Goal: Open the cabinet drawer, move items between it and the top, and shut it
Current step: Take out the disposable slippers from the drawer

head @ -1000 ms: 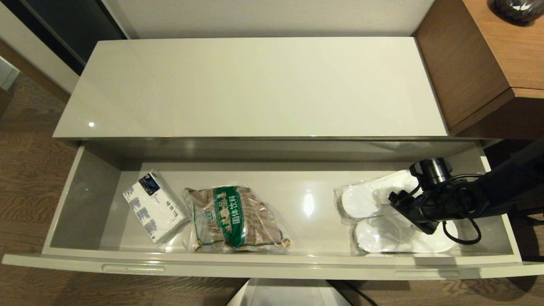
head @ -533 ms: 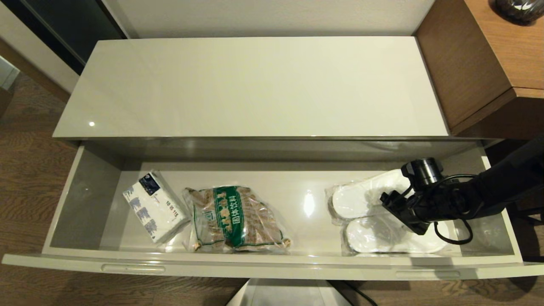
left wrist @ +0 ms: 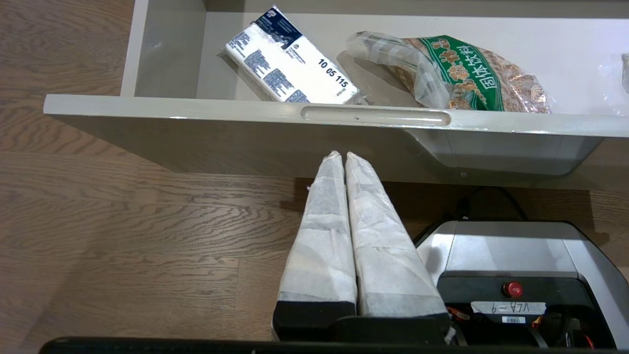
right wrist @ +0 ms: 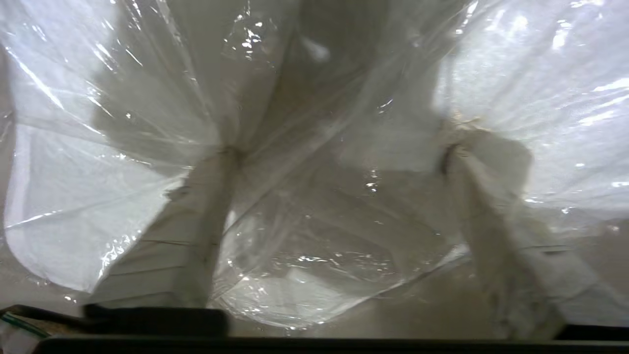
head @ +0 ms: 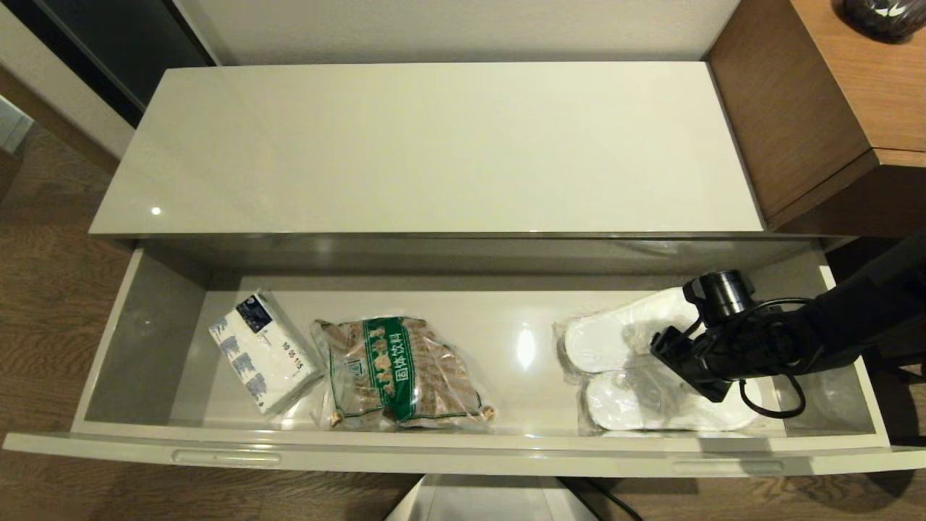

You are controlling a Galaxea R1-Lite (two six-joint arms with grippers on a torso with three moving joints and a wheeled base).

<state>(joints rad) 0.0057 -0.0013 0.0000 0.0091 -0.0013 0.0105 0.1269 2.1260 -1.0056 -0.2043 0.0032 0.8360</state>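
Note:
The cabinet drawer (head: 463, 456) stands pulled fully out below the glossy cream top (head: 434, 145), which is bare. Two white slippers in crinkly clear bags lie side by side in the drawer's right part, one further back (head: 608, 336) and one nearer the front (head: 636, 405). My right gripper (head: 676, 358) is down on them. In the right wrist view it (right wrist: 340, 150) is open, its fingers (right wrist: 206, 216) spread wide and pressing into the clear bag (right wrist: 314, 236) that lies between them. My left gripper (left wrist: 342, 156) is shut on nothing, just below the drawer's front rim (left wrist: 196, 110).
A white-and-blue tissue pack (head: 262, 352) and a clear snack bag with a green label (head: 398, 373) lie in the drawer's left half. A taller brown desk (head: 832, 94) adjoins the cabinet on the right. The robot's base (left wrist: 516, 265) sits under the drawer front.
My right gripper has shifted a little to the left over the slippers, and both bagged slippers have slid slightly left with it. The left arm has not moved.

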